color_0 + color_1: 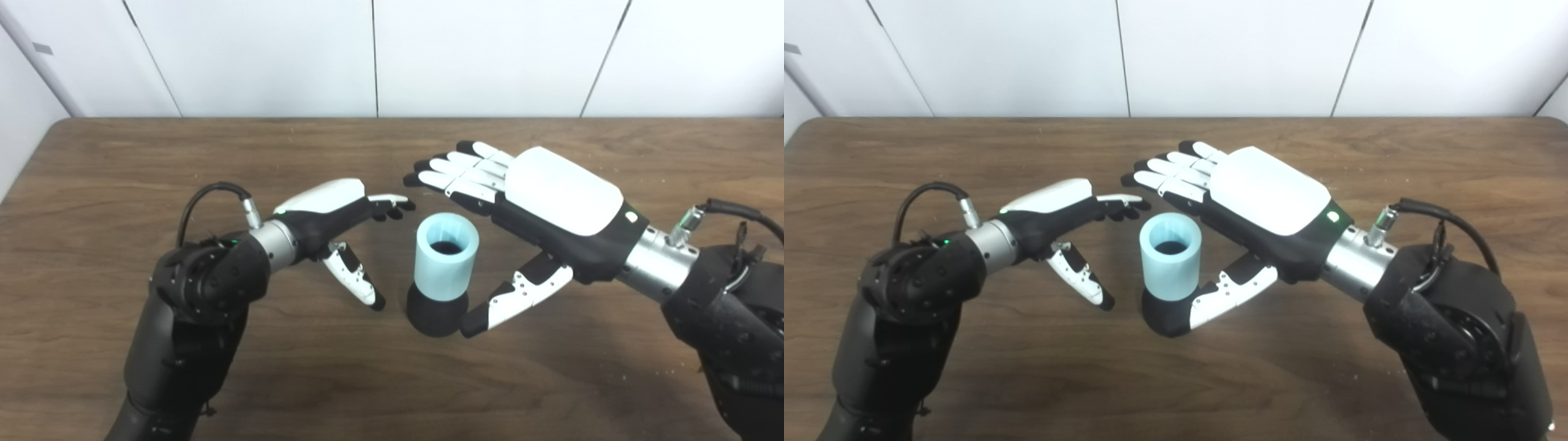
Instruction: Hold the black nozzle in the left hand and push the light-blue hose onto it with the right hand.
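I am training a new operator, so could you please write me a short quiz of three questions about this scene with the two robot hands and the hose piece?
1. True or false: the light-blue ribbed plastic hose stands upright on the black rounded nozzle.
2. What does the left hand hold?
A. the hose
B. the nozzle
C. nothing
3. Fill in: the right hand has its fingers spread ____ the hose, as seen from the head cameras.

Key:
1. True; the two stand together on the brown wooden table.
2. C; its fingers are apart, beside the hose.
3. Behind; its thumb reaches the nozzle's base, though contact cannot be told.
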